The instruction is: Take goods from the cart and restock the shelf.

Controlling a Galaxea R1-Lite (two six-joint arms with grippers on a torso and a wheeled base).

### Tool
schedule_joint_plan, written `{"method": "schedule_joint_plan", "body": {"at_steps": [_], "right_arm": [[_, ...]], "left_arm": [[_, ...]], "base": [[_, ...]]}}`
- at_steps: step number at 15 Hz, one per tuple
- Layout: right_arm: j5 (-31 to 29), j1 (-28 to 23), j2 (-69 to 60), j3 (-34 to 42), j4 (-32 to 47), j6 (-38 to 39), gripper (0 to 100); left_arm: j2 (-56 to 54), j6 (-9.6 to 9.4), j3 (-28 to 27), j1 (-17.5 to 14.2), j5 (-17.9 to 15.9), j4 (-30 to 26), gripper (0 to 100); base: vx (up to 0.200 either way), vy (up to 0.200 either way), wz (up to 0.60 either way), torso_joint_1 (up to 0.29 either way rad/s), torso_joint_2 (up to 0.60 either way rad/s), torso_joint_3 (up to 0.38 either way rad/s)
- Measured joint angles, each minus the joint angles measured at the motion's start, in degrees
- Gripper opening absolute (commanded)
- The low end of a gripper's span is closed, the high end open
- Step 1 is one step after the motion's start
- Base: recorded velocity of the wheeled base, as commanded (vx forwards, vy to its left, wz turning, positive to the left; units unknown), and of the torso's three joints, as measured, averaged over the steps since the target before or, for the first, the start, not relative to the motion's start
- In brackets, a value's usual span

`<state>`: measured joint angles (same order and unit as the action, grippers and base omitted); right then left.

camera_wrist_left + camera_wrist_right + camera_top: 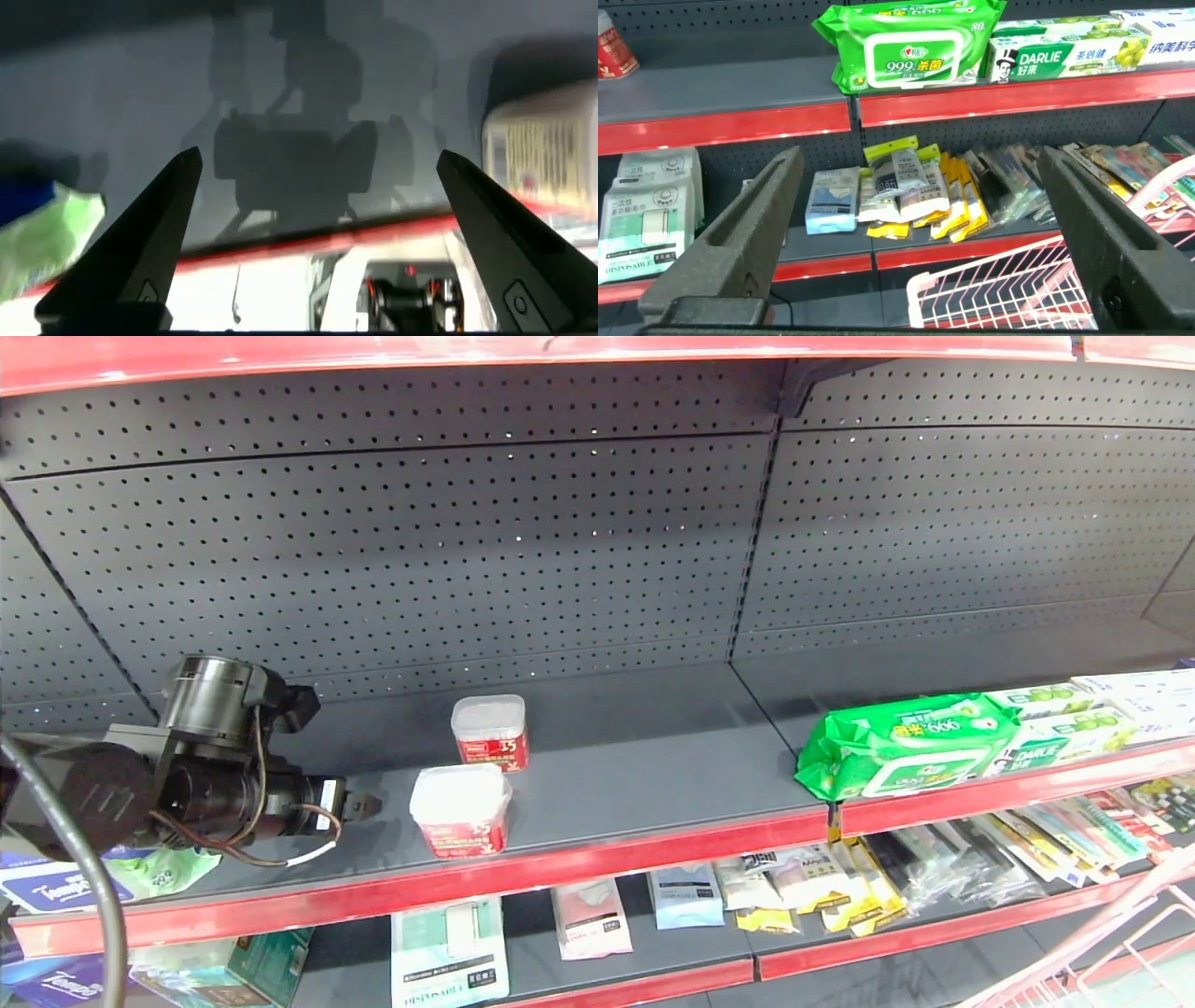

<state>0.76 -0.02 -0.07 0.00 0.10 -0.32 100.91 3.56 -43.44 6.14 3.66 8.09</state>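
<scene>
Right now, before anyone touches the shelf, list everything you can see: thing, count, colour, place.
Shelf: one, grey with red edge, middle level.
Tubs: two, white lids, red labels, left bay, one behind the other.
Wipes pack: one, green, right bay, front edge.
Toothpaste boxes: at least two, white and green, right of wipes pack.
Soft pack: one, blue and green, shelf's left end.
Packets: many, mixed colours, lower shelf.
Cart: one, pink wire, lower right.
Left pincer: black, open, left of the tubs.
Right pincer: black, open, facing the lower shelf.
</scene>
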Motion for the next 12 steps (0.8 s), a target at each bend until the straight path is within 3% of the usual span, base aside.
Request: {"method": "schedule_joint_plan", "body": {"at_steps": [12], "right_arm": [[0.0, 0.0, 0.0, 0.0, 0.0, 0.0, 100]], "left_arm": [[6.9, -0.44, -5.5, 2.0, -2.4, 1.7, 100]], "base": [[0.000, 0.000, 0.00, 0.000, 0.00, 0.000]]}}
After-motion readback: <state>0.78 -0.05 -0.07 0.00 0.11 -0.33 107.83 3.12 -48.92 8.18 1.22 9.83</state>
